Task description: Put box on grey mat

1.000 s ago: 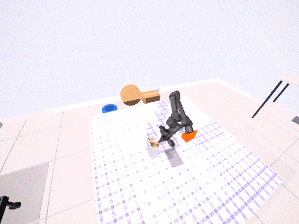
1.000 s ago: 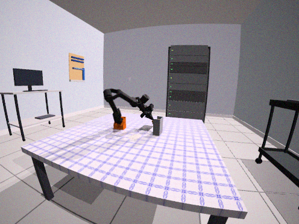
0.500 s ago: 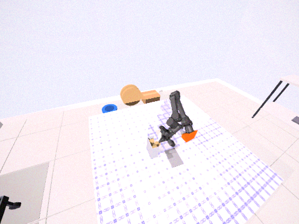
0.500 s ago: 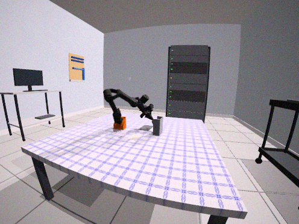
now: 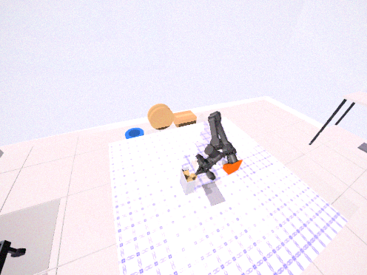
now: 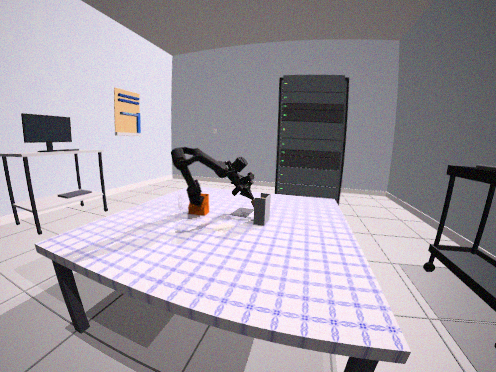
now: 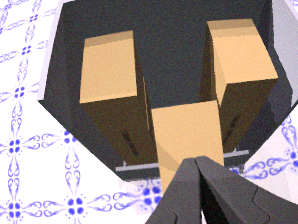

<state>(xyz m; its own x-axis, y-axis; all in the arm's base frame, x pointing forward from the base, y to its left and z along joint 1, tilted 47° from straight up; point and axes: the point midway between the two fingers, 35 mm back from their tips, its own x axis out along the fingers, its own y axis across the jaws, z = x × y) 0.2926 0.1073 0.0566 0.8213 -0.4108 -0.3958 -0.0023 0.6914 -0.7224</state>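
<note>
The bin point(image 5: 188, 187) point(image 6: 260, 213) point(image 7: 167, 47) stands upright, grey outside and dark inside. In the wrist view, a left tan box point(image 7: 109, 70) and a right tan box point(image 7: 245, 57) stand in it, with dark, unreadable marks on their shaded sides. A middle tan box point(image 7: 187, 127) is nearest the gripper and overlaps the bin's near rim in view; its printed side is hidden. My gripper point(image 5: 197, 174) point(image 6: 254, 199) point(image 7: 194, 167) is shut and empty, its tips at or just over that box's top; contact is unclear. The grey mat point(image 5: 217, 198) point(image 6: 242, 213) lies beside the bin with no box on it.
The arm's orange base point(image 5: 232, 168) point(image 6: 199, 206) stands on the checked tablecloth point(image 5: 166, 229) point(image 6: 240, 265). A blue ring-shaped object point(image 5: 134, 133) and tan shapes are beyond the far table edge. A server rack point(image 6: 312, 135) stands behind, with a black cart point(image 6: 465, 260) at the right.
</note>
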